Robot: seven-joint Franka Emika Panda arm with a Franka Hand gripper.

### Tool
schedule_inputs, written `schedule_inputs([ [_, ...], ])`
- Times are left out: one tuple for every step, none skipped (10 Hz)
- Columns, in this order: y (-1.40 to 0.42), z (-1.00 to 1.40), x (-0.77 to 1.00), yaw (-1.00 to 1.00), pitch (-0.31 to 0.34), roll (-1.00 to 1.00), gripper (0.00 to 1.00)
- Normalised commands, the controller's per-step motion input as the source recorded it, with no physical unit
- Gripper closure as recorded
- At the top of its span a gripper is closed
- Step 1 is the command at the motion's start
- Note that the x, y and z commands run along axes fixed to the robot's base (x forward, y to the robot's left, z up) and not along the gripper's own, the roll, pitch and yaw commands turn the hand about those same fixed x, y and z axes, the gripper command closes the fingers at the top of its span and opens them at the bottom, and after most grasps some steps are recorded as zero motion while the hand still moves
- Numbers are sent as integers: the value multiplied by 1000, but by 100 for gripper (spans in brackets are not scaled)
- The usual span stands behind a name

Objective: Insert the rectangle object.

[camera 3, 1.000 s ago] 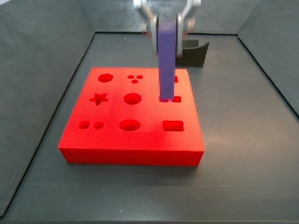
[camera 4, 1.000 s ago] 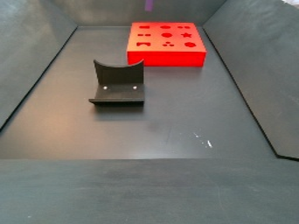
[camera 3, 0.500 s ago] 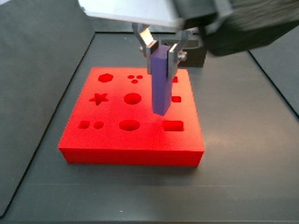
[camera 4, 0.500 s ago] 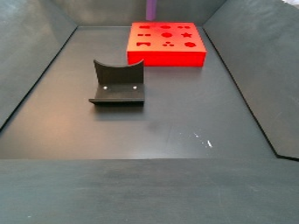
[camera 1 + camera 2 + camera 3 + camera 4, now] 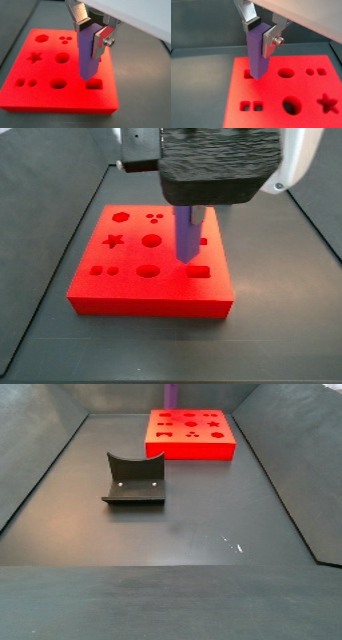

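Note:
My gripper [image 5: 90,42] is shut on the upper part of the rectangle object [image 5: 88,52], a slim purple-blue bar that hangs upright. It also shows in a wrist view [image 5: 256,55] with the gripper [image 5: 260,40] round it. The bar's lower end hovers just above the red block [image 5: 40,95], right beside the rectangular hole [image 5: 95,84]. In a wrist view the end overlaps that hole [image 5: 248,75]. In a side view the bar [image 5: 189,236] hangs above the block [image 5: 147,300], a little behind the hole [image 5: 199,271], with the fingers mostly hidden by the arm.
The red block [image 5: 191,442] has several other shaped holes: rounds, a star [image 5: 33,58] and small squares. A dark grey curved holder [image 5: 134,479] stands on the dark floor away from the block. Raised walls border the floor.
The arm has come down with the bar. The bar's lower end now sits closer to the rectangular hole, and the arm's body hides the bar's top.

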Motion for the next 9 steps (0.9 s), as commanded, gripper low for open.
schedule_inputs([
  [-63,-51,451,-651,0,-61,100],
  [-69,-51,466,-637,0,-61,100],
  [-94,-200,297,-731,11,0,100],
  [-71,-249,123,-817,43,0,100],
  [-57,-220,0,-874,77,30,100],
  [-54,-54,-66,-920,146,73,100],
  [0,60,-143,-877,200,126,100],
  [-60,209,-17,-869,140,73,100],
  [-129,91,34,-800,80,30,100],
])
